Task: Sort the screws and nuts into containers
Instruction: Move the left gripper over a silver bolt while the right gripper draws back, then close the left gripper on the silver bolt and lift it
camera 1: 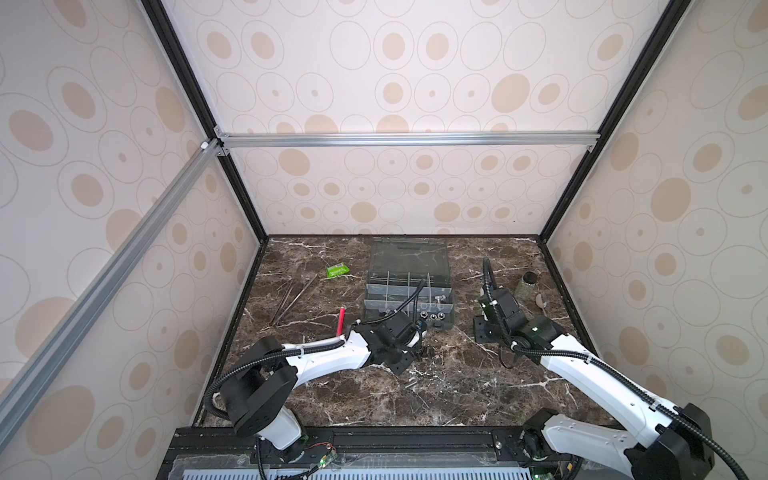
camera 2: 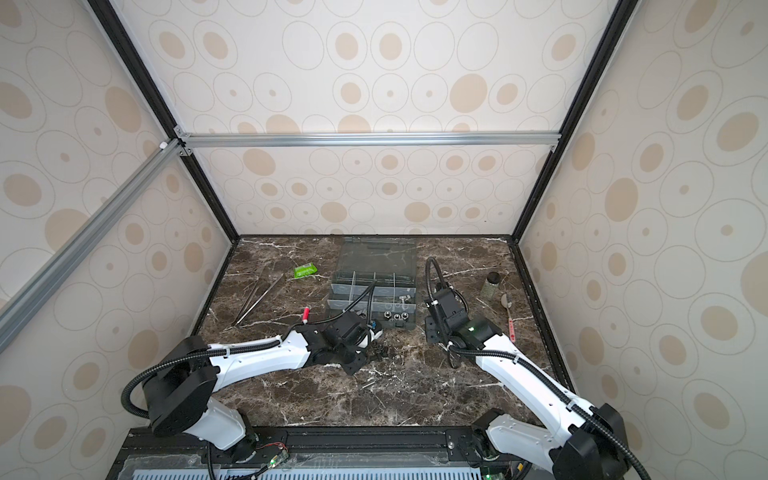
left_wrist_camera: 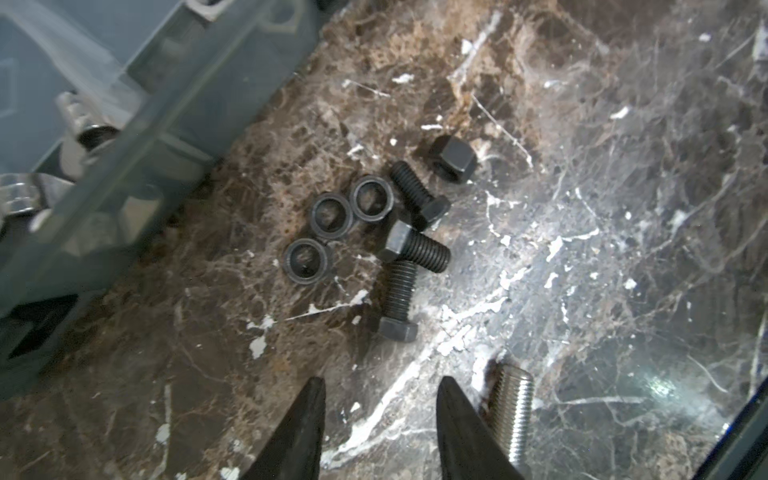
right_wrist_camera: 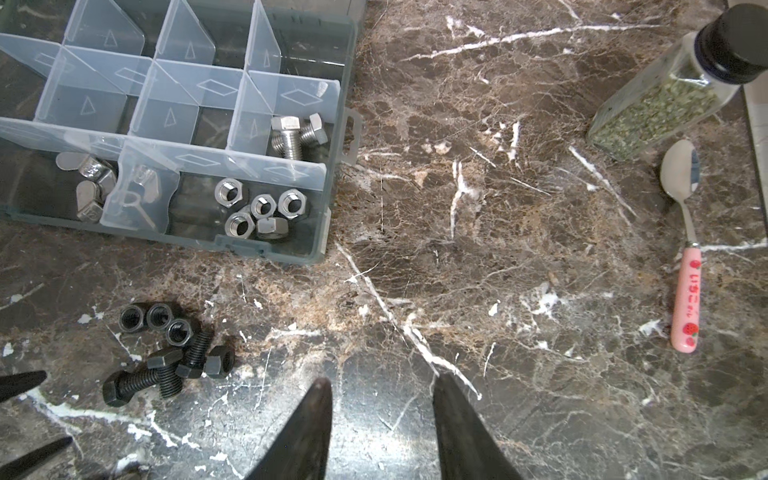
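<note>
The screws [left_wrist_camera: 419, 249] and nuts [left_wrist_camera: 455, 160] lie clustered on the table [left_wrist_camera: 623, 208] just ahead of the jaws of the left gripper [left_wrist_camera: 380, 380] (a lone screw [left_wrist_camera: 513, 411] just beside one jaw), with the containers [left_wrist_camera: 166, 124] beyond them.

two white-and-black arms with black pointed claws

left arm [camera 1: 324, 358] at seven o'clock and right arm [camera 1: 602, 376] at five o'clock in both top views: glossy white shell links dotted with small dark screw holes, chunky matte black round joint housings [camera 1: 259, 399], black wrist blocks. a black ribbed cable [camera 1: 249, 362] runs along each, bound by white zip ties [camera 1: 300, 352]. a green light [camera 2: 471, 328] glows on the right wrist. left claw [left_wrist_camera: 380, 386] and right claw [right_wrist_camera: 380, 386] have dull black fingers [left_wrist_camera: 305, 419] tapering to points.
</note>
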Robot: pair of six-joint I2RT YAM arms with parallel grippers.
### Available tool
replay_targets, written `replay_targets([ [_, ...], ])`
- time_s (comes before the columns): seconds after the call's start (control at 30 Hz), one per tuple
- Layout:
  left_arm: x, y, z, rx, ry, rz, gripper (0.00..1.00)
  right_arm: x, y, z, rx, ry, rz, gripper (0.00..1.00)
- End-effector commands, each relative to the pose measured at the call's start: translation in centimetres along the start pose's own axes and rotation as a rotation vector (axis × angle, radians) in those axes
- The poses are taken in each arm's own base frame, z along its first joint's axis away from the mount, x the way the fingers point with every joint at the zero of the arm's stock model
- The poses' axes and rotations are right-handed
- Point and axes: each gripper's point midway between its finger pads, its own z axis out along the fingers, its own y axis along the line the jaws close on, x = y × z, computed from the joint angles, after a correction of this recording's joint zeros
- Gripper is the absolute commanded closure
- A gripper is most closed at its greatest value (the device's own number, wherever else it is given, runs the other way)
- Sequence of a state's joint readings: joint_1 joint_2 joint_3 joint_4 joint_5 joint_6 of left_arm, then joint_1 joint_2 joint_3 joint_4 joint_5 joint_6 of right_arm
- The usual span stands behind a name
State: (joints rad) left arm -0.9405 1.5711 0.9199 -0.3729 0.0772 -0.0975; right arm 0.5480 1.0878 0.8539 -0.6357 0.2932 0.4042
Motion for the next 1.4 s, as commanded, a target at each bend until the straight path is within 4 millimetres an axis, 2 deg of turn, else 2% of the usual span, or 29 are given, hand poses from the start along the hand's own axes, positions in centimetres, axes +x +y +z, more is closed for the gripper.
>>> replay_targets([
  [0.0, -0.5, -1.1, -0.5, 0.019, 0.027, 0.069, 0.56, 0.8, -1.2, -0.2, 0.037, 0.009, 0.031, 0.56],
  [0.43, 0.7, -5.0, 1.6, 0.093, 0.136, 0.141, 0.58, 1.5, -1.9, -0.9, 0.049, 0.0, 0.046, 0.55],
  [0.63, 1.5, -5.5, 2.3, 0.081, 0.189, 0.177, 0.6, 1.8, -2.1, -0.9, 0.052, 0.004, 0.051, 0.55],
  [0.83, 1.6, -6.1, 2.4, 0.093, 0.198, 0.183, 0.64, 1.9, -2.4, -1.2, 0.058, -0.006, 0.055, 0.55],
  [1.17, 3.6, -6.6, 2.5, 0.1, 0.257, 0.178, 0.68, 2.2, -2.9, -1.3, 0.073, -0.009, 0.051, 0.54],
  [1.37, 3.9, -6.4, 2.6, 0.08, 0.271, 0.182, 0.72, 2.3, -2.9, -1.2, 0.076, -0.008, 0.046, 0.54],
])
